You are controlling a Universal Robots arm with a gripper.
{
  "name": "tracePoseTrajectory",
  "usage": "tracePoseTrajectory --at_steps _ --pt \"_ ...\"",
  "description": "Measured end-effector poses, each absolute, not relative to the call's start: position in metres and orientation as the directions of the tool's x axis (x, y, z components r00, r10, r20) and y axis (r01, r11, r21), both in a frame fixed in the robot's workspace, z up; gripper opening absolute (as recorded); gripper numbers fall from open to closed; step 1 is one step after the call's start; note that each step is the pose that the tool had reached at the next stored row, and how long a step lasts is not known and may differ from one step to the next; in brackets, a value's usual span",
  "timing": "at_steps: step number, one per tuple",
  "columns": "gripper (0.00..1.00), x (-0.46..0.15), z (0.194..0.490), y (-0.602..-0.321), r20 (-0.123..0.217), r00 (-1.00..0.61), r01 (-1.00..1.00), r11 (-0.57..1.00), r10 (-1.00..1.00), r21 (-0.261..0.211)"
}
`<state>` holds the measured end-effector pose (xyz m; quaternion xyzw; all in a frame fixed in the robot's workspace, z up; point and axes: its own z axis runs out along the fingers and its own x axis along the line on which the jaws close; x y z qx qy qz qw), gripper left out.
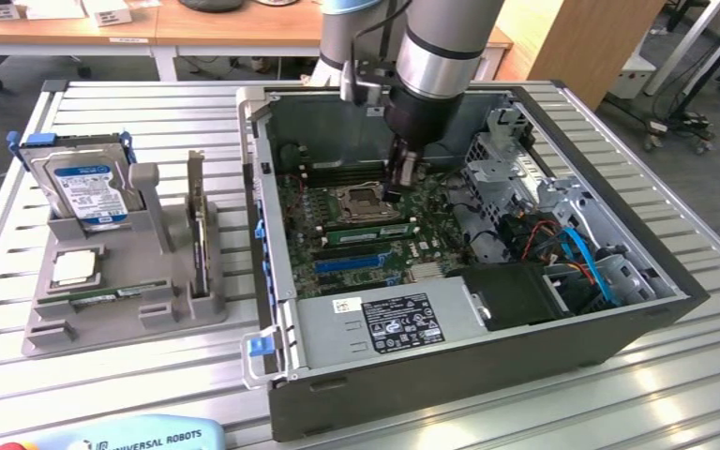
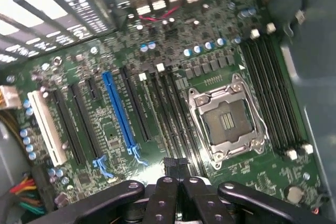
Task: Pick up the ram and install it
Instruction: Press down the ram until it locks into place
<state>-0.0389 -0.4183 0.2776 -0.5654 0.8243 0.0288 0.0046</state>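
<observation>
My gripper (image 1: 397, 192) hangs inside the open computer case (image 1: 288, 309), low over the motherboard (image 1: 435, 202) beside the empty CPU socket (image 1: 357, 199). Its fingers are shut with nothing visible between them. In the wrist view the gripper's (image 2: 176, 164) tips hover over the long black memory slots (image 2: 176, 114) next to the CPU socket (image 2: 226, 121). A green ram stick (image 1: 363, 231) appears to sit in a slot just in front of the socket, close under the gripper. Whether the fingers touch it I cannot tell.
On the exterior view's left a grey holder (image 1: 210, 305) carries a silver hard drive (image 1: 85, 187), a square CPU chip (image 1: 72, 269), a flat green stick (image 1: 110, 293) and a thin upright board (image 1: 195, 220). Drive cages (image 1: 510, 159), cables (image 1: 579, 258) and the power supply (image 1: 392, 323) crowd the case.
</observation>
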Motion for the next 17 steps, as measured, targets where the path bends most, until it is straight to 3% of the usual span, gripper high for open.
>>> tracePoseTrajectory --at_steps 17 --pt "0.1 -0.0389 0.2766 -0.4183 -0.04 -0.617 -0.787 0.615 -0.786 0.042"
